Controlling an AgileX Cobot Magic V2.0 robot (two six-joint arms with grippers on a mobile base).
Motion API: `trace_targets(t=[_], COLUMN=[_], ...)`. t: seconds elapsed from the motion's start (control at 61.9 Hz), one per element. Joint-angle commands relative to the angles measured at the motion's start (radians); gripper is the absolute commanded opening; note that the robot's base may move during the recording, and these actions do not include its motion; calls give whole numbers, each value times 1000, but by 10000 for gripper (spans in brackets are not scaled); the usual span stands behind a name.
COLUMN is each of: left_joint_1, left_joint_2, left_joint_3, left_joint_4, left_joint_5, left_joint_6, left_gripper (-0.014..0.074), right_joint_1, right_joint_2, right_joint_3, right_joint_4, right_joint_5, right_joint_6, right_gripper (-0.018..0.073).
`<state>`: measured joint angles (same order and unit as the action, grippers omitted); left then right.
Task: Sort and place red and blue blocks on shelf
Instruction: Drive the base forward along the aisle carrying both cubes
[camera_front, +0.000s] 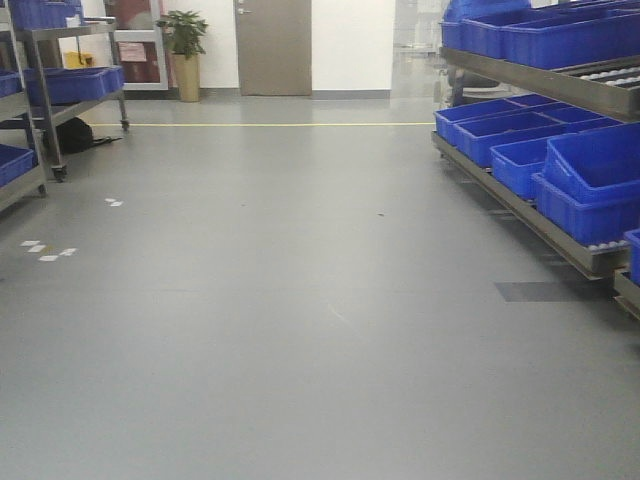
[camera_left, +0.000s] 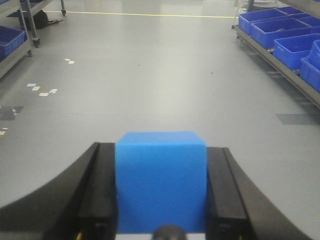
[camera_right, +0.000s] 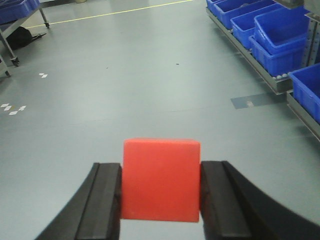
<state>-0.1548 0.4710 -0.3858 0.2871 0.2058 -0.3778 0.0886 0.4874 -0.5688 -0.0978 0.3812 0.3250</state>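
Observation:
In the left wrist view my left gripper is shut on the blue block, a plain cube pressed between both black fingers and held above the grey floor. The right wrist view shows my right gripper shut on the red block in the same way. The shelf, a metal rack with steel rails and white rollers, stands along the right side and also shows as the shelf at the right wrist view's right edge. Neither gripper appears in the front view.
Large blue bins fill the shelf's tiers on the right. A second wheeled rack with blue bins stands at the far left. White tape marks lie on the floor. A yellow line, a door and a potted plant are far ahead.

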Motion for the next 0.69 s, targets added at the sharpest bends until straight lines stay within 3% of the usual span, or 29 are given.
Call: trace_targets(t=[0.0, 0.679], left_joint_1=[0, 0], left_joint_2=[2, 2], left_joint_3=[-30, -30], left_joint_4=[3, 3], left_joint_5=[-84, -84], left_joint_6=[-3, -3], left_gripper=[127, 127], right_joint_1=[-5, -4], right_joint_2=[2, 2], right_joint_3=[-31, -31], right_joint_4=[-17, -17], right_joint_5=[-94, -94], right_joint_6=[-3, -3], right_gripper=[59, 59])
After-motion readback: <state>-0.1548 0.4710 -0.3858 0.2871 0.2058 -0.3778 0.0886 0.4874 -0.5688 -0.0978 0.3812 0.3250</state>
